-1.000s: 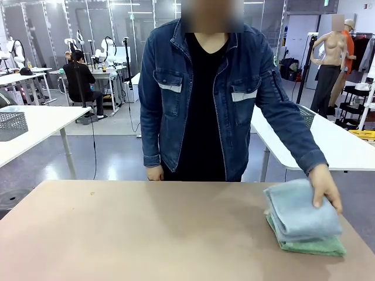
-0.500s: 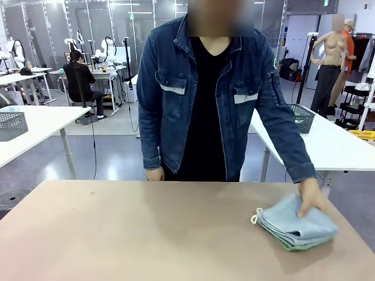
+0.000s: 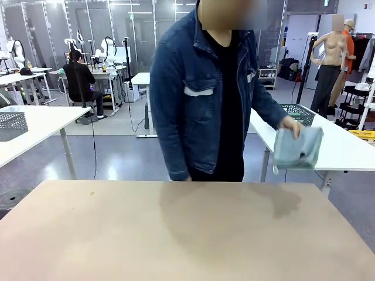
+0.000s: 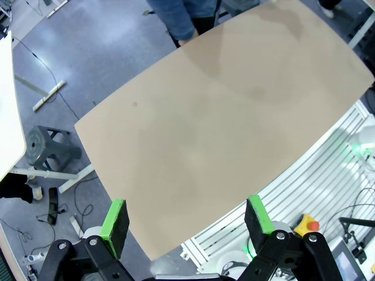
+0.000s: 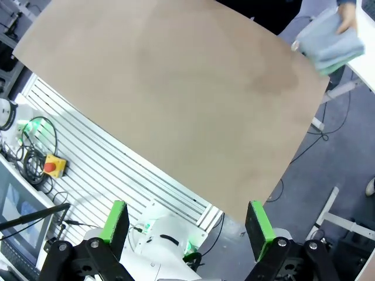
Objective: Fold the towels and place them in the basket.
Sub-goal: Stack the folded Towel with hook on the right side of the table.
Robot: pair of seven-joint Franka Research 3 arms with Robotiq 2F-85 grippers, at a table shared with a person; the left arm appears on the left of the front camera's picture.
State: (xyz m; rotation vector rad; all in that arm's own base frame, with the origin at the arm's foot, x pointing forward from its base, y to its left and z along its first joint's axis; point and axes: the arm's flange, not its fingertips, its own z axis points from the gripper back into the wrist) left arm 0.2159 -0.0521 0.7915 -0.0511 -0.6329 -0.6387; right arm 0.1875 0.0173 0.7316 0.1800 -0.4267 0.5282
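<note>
Off the tabletop's (image 3: 176,234) far right edge, you see the person's hand (image 3: 291,124) carrying the folded blue-grey and mint terry towels (image 3: 297,148), nearer your right end effector (image 5: 184,225); both end effectors gape wide, empty.

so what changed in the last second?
The person's hand gripped the folded towels, slid them along the table, then lifted them off toward the robot's right, turning that way. Left gripper and right gripper stayed open and empty above the table.
</note>
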